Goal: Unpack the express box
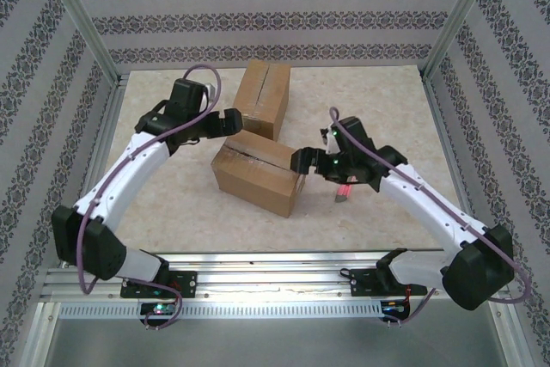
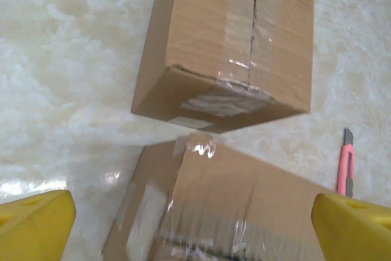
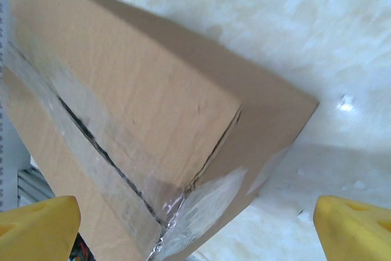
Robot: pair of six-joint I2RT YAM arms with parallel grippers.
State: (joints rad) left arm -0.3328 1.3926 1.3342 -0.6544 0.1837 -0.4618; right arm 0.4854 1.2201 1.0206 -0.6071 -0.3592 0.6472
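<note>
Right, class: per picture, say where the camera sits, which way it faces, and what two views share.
Top external: above, behind the arms, looking down on the table; left tool and right tool show.
Left wrist: on the left arm, facing down at far box and near box; yellow fingers show.
Right wrist: on the right arm, facing the near box's corner; yellow fingers show.
Top and left wrist share the pink knife.

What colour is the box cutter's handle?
The box cutter is pink, clearest in the left wrist view.
</note>
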